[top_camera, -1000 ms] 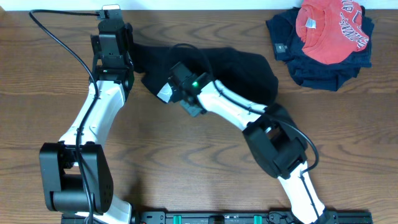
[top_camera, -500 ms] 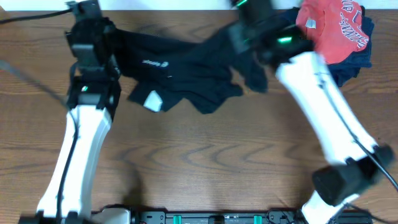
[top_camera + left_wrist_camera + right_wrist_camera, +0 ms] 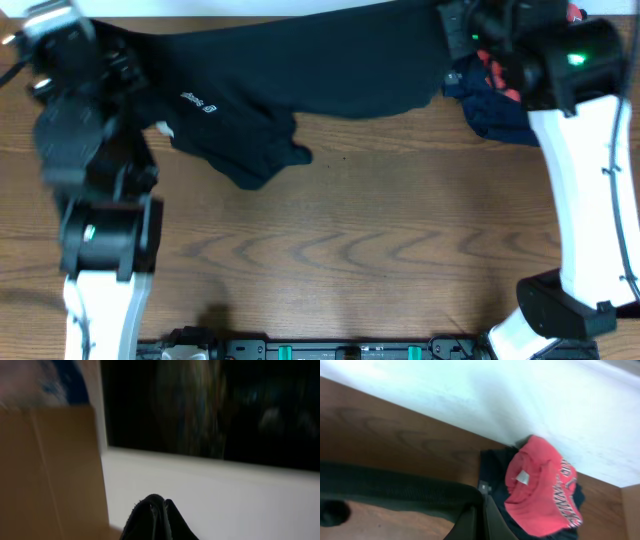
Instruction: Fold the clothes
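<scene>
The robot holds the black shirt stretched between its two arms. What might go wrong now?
1. The black shirt is taut between the left gripper and right gripper; if either pinch slips, that end could drop.
2. The right gripper is high above the red shirt and navy garment, but it might drag that pile if it comes down there.
3. A bunched part sags on the left, so the fold may come out crooked.

Brown wood-grain table (image 3: 380, 240). Navy garment (image 3: 492, 472) lies on it by the far edge; red shirt (image 3: 540, 490) heaped on the navy garment.
</scene>
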